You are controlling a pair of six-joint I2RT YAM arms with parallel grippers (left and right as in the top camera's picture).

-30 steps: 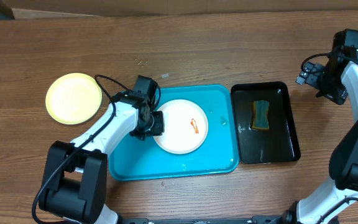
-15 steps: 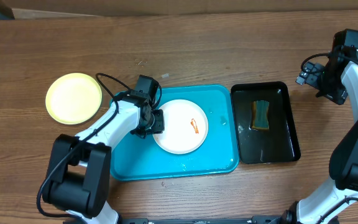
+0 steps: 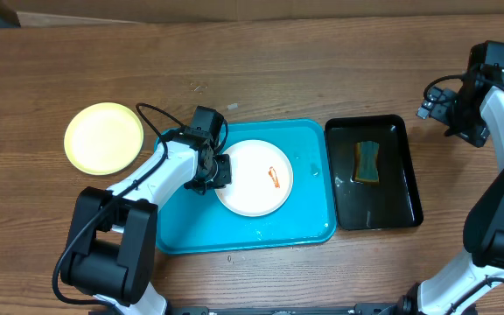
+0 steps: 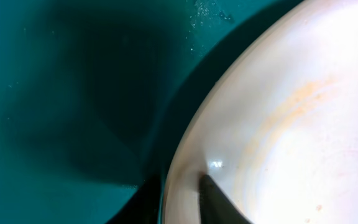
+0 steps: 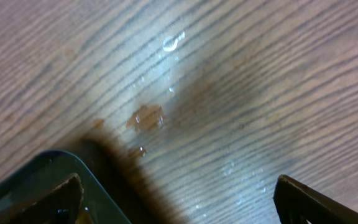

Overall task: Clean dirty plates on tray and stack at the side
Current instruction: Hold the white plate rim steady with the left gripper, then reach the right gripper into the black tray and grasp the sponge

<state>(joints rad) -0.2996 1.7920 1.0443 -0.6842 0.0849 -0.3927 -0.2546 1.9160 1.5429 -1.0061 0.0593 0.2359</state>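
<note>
Item: 1 white plate (image 3: 254, 178) in tray (image 3: 234, 232); left gripper (image 4: 178, 186) closing on its left rim; right gripper (image 5: 178, 186) spread, well apart.

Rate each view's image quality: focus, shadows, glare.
Overhead: sharp and evenly lit, with small glints on the wet turquoise tray. Left wrist: too close, soft focus; a heavy shadow darkens the tray beside the white plate, which carries one small glint. Right wrist: blurred wood grain on the table, droplets catching light.
</note>
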